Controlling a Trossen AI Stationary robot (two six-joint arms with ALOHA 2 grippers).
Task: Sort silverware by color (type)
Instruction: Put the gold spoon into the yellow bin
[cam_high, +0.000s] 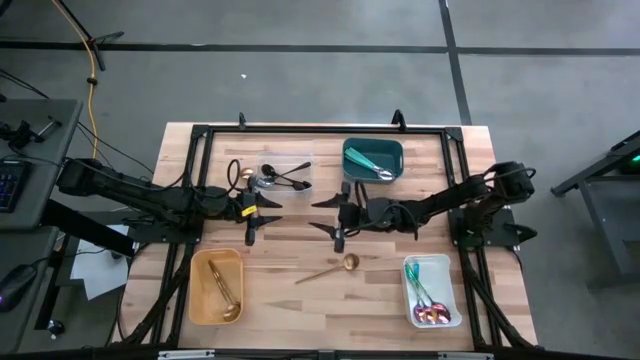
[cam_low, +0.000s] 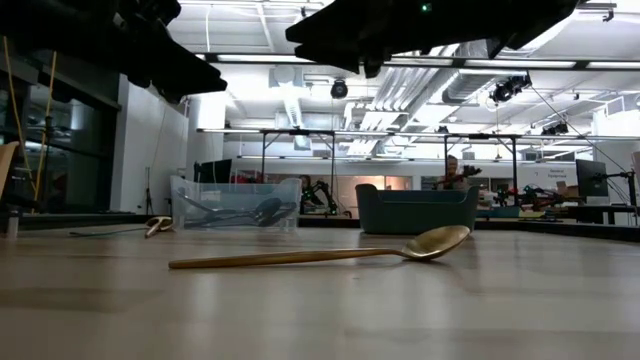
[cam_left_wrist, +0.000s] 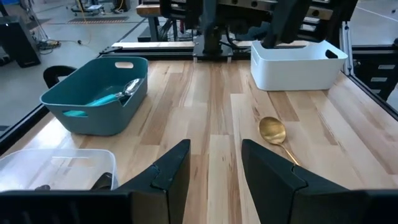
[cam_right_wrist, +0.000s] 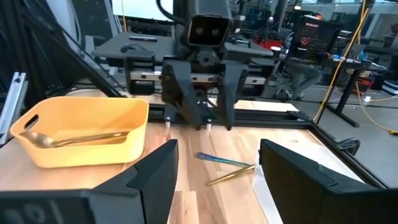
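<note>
— While my two arms hang over the table, what lies between the bins?
— One gold spoon, loose on the wood. My left gripper gapes empty; my right gripper too.
— Anything the overhead misses?
— My right wrist catches the gold spoon in the yellow bin side-on.

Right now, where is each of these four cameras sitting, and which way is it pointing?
High view: above the table, looking straight down; both arms show, reaching toward the middle over the gold spoon.
Low view: at tabletop height, looking across at the gold spoon and the room; arms are dark shapes overhead.
Left wrist view: on the left arm, facing the teal bin; its own fingers show.
Right wrist view: on the right arm, facing the yellow bin; its own fingers show.
Shared: the high, low and left wrist views all show the loose gold spoon.
</note>
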